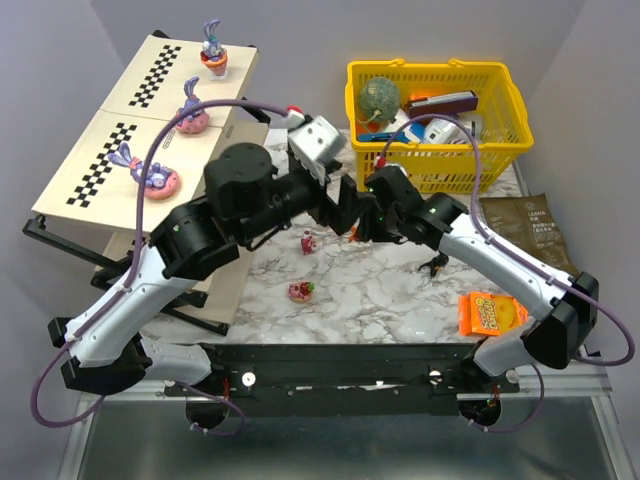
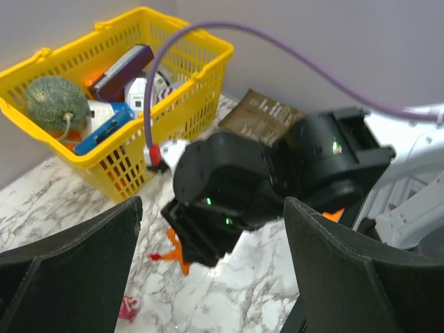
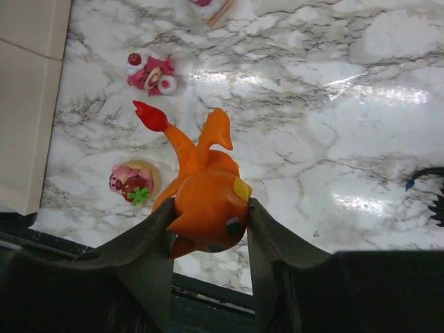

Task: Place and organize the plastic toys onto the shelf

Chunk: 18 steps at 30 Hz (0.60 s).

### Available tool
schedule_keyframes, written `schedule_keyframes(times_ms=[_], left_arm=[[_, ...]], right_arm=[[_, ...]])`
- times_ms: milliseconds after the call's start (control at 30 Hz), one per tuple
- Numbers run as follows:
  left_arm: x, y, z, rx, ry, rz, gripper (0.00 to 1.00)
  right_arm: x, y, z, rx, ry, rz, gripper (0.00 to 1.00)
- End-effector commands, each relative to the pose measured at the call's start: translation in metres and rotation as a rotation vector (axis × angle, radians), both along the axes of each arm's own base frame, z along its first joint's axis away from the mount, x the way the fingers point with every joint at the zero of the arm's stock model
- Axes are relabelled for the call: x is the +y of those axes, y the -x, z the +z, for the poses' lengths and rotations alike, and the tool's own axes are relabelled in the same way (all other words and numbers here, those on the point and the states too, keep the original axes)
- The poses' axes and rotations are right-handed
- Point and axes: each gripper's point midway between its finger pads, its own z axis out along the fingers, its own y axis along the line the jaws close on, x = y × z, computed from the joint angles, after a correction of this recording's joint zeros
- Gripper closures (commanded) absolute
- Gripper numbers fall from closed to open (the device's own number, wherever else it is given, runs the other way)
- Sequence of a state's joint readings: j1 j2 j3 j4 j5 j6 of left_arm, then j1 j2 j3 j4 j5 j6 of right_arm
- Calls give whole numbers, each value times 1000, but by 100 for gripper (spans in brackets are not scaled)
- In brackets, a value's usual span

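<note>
The slanted beige shelf (image 1: pixel 90 150) with checkered strips stands at the left and carries three purple-eared rabbits, two on pink doughnuts (image 1: pixel 213 47) and one in an orange pot, (image 1: pixel 190 110), (image 1: pixel 137 170). My right gripper (image 3: pixel 210 208) is shut on an orange figurine (image 3: pixel 207 198) with a red-tipped tail and holds it above the marble table; the figurine also shows in the left wrist view (image 2: pixel 175 251). My left gripper (image 2: pixel 208 277) is open and empty, facing the right gripper. A pink toy (image 1: pixel 308 241) and a pink strawberry toy (image 1: pixel 300 291) lie on the table, and a small black toy (image 1: pixel 437 265) lies to the right.
A yellow basket (image 1: pixel 500 150) with a green ball and boxes stands at the back right. A brown packet (image 1: pixel 530 225) and an orange snack packet (image 1: pixel 490 313) lie at the right. Both arms meet over the table's middle.
</note>
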State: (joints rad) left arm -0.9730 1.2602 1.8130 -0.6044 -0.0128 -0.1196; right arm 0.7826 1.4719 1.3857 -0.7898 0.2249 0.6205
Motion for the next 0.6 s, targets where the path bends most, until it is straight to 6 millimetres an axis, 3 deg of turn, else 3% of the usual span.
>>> schedule_keyframes(times_ms=[0, 100, 133, 200, 233, 267, 333, 567], left_arm=[[-1, 0, -13, -88, -79, 103, 12], [-10, 7, -32, -84, -97, 91, 16], [-12, 8, -48, -72, -116, 87, 17], [-18, 10, -55, -75, -96, 77, 19], [-21, 11, -74, -67, -122, 71, 19], [-26, 12, -75, -77, -104, 61, 21], [-33, 12, -97, -72, -134, 59, 21], [-57, 8, -129, -178, -167, 46, 27]], right_arm=[[-34, 6, 21, 25, -49, -81, 86], [-54, 5, 32, 8, -61, -124, 85], [-59, 5, 36, 1, -62, -128, 85], [-69, 6, 42, -2, -75, -142, 85], [-72, 8, 51, -19, -88, -140, 85], [-77, 7, 55, -25, -95, -148, 85], [-81, 12, 62, -25, -103, -133, 85], [-80, 28, 79, -1, -139, -87, 83]])
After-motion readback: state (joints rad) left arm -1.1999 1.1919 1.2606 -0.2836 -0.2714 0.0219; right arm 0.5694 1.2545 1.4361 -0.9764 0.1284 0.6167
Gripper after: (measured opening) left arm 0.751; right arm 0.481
